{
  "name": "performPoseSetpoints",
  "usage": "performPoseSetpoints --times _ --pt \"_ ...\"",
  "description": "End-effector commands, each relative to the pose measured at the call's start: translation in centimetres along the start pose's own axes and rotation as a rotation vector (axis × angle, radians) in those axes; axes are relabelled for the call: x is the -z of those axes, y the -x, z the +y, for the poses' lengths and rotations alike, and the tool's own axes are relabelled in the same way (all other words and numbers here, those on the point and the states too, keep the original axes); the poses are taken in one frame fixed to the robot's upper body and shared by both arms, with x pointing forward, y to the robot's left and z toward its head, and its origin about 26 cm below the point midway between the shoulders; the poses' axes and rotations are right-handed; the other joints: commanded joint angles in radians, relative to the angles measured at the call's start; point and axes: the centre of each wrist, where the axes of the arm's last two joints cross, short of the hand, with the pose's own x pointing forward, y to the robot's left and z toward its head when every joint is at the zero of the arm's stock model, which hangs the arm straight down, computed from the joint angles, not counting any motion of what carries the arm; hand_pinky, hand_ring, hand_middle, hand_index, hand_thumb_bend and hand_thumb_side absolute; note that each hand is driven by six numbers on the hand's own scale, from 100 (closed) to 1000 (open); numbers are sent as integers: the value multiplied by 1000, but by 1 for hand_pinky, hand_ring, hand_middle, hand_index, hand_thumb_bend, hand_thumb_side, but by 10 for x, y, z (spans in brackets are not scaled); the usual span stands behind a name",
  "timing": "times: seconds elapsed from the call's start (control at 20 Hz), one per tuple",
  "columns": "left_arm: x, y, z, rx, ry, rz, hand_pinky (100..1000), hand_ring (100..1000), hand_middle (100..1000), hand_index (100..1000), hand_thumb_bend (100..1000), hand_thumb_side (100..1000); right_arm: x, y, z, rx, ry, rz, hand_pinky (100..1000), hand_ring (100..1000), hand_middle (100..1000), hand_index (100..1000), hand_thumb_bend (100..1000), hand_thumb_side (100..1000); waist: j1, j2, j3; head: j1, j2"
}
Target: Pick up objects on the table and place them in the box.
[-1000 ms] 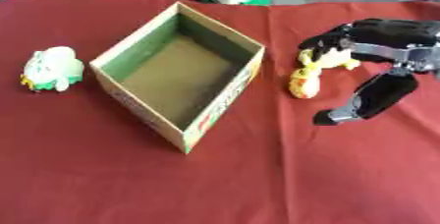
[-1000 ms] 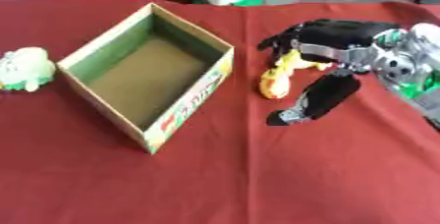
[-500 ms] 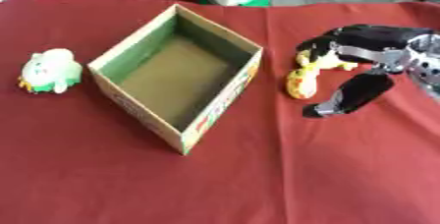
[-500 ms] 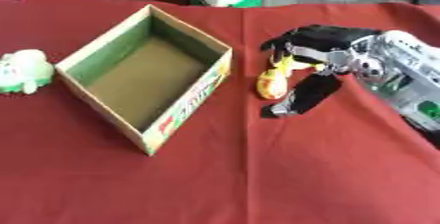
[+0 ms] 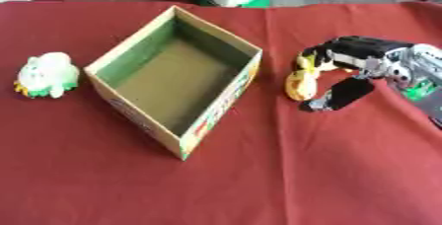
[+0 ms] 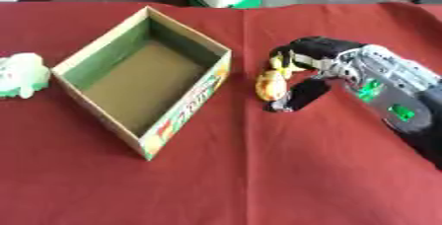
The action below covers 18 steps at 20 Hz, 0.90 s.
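**Right hand reaching around the yellow toy beside the box**

The open cardboard box (image 5: 177, 78) sits empty near the middle of the red tablecloth (image 5: 259, 179), turned at an angle so one corner points toward the robot. That leaves its mouth reachable from both sides, where the two objects lie: a white and green plush toy (image 5: 48, 74) close beside its left corner, and a small yellow toy (image 6: 272, 83) just beside its right wall.

The right hand (image 6: 324, 58) comes in from the right edge, wrist and forearm stretched across the cloth. Its fingers (image 5: 332, 54) curl over the top and far side of the yellow toy, while the thumb (image 6: 298, 95) reaches down along the near side, its tip by the cloth. The hand is still open around the toy, which appears to rest on the table, not yet lifted. This reads as the grasp step; a short carry leftward over the box wall would follow.

The left hand shows in neither view.
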Motion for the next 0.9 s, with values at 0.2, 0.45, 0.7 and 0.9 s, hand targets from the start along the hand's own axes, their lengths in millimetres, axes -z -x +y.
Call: performPoseSetpoints --times 0.2,0.45,0.7,0.9 --pt "6 -6 -1 -9 7 -31 555 593 582 767 100 824 7 12 -3 -7 23 35 781 838 749 982 491 570 5 -8 3 -10 -2" --pt "5 -6 -2 -13 7 -27 555 594 583 767 100 826 14 17 -1 19 48 59 772 828 724 942 458 592 6 -2 5 -11 -12" --pt "4 -5 -2 -15 7 -22 555 594 583 767 100 829 21 23 6 34 65 87 765 821 706 911 412 607 5 3 9 -11 -19" --pt "4 -5 -3 -16 9 -19 555 595 583 765 100 829 22 23 7 39 81 80 759 814 678 874 364 625 2 7 10 -8 -19"
